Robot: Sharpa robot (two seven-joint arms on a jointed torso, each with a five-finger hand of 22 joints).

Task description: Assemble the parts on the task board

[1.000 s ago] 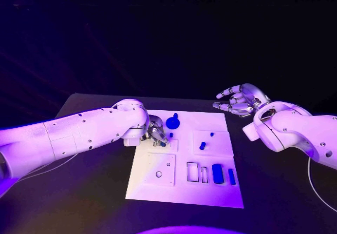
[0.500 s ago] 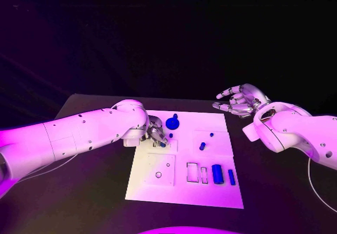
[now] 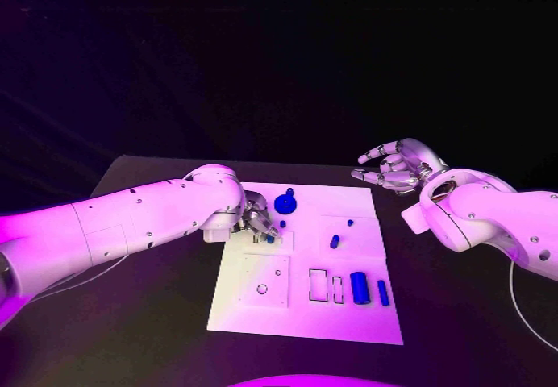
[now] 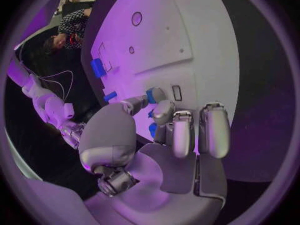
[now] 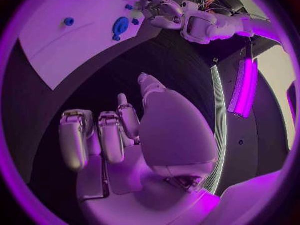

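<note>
Two hands: your left hand (image 3: 258, 223) is down at the board's (image 3: 305, 321) far left, fingers pinching a small blue part (image 4: 154, 94); your right hand (image 3: 395, 168) hangs off the board's far right corner, grasping nothing, fingers loosely spread.
Part location: it sits at the left fingertips, on or just over the board beside a small slot (image 4: 177, 92); you cannot tell from these views whether it is seated.
Handling: judge it light, rigid and smooth, likely to slip or twist; you'd best pinch it across its sides, near the middle.
Other parts: a round knob (image 3: 286, 202) and small pegs (image 3: 335, 240) lie further along.
Change: almost none; your left fingers have barely shifted, and your right hand stays put.
</note>
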